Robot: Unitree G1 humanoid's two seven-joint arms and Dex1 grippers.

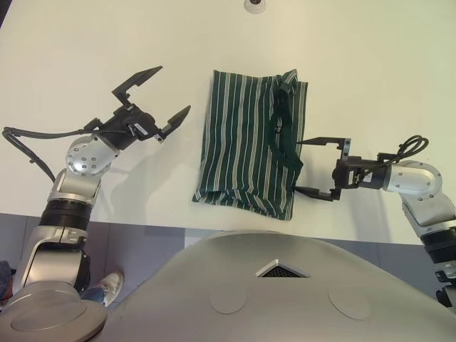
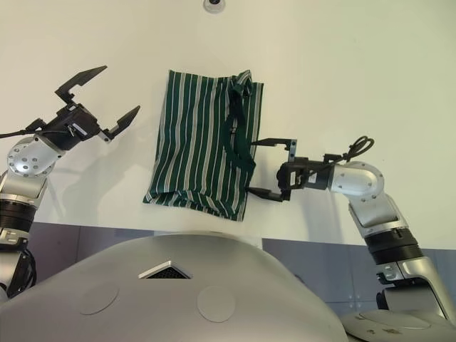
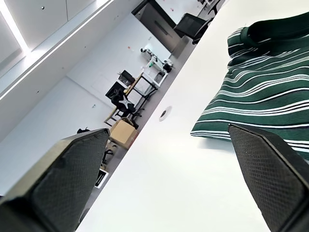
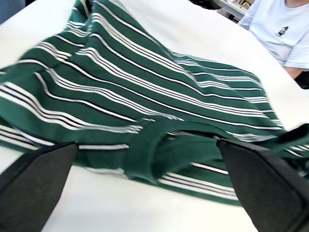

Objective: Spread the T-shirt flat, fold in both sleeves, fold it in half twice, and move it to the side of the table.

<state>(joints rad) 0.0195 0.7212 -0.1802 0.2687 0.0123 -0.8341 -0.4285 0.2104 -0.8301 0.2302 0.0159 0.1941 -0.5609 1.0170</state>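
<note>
A green T-shirt with white stripes (image 1: 246,142) lies folded into a long rectangle in the middle of the white table (image 1: 370,64), its dark green collar (image 1: 283,125) showing along the right side. My left gripper (image 1: 158,100) hovers open to the left of the shirt, apart from it. At the shirt's right edge my right gripper (image 1: 299,165) is open, its two fingers spanning the hem without closing on it. The right wrist view shows the striped cloth (image 4: 145,96) close between the fingertips (image 4: 34,179). The shirt's left edge (image 3: 256,106) appears in the left wrist view.
The table's front edge (image 1: 142,222) runs just below the shirt. A small round grommet (image 1: 254,4) sits at the far edge of the table. Bare tabletop lies left and right of the shirt.
</note>
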